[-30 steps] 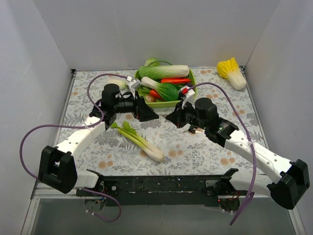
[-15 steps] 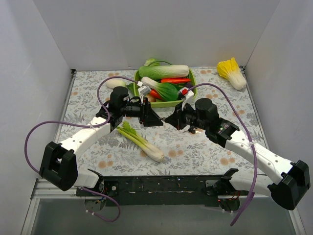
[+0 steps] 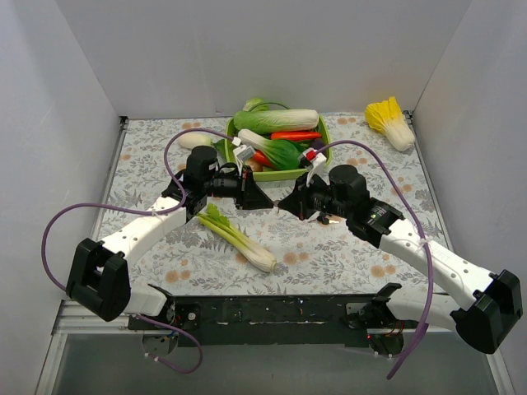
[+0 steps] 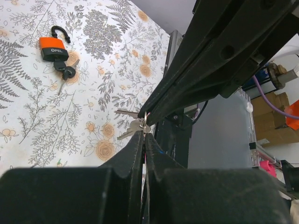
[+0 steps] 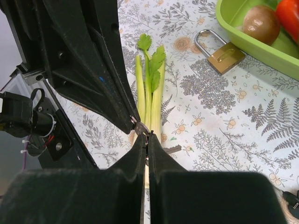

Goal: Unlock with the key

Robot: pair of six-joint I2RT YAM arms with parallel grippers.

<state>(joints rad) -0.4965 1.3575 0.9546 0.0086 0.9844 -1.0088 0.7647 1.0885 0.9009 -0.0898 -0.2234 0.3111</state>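
A small bunch of silver keys [image 4: 134, 124] hangs over the flowered table, between the tips of both grippers. My left gripper [image 4: 144, 135] is shut, its tips on the bunch's ring. My right gripper [image 5: 146, 136] is shut on the same bunch, with one key blade [image 5: 173, 149] sticking out past its fingers. From above, the left gripper [image 3: 268, 202] and right gripper [image 3: 285, 204] meet tip to tip at mid-table. A brass padlock [image 5: 219, 55] lies beside the green tray. A small orange padlock [image 4: 53, 46] lies flat, with a black-headed key [image 4: 66, 71] at its underside.
A celery stalk [image 3: 239, 237] lies on the table under and in front of the grippers. The green tray [image 3: 324, 132] of vegetables stands behind them. A yellow cabbage [image 3: 391, 122] sits at the back right. White walls close in three sides.
My left arm has swung right, bringing its gripper up to the right gripper's tips, and its jaws have gone from wide open to shut on the keys. The right arm has held still.
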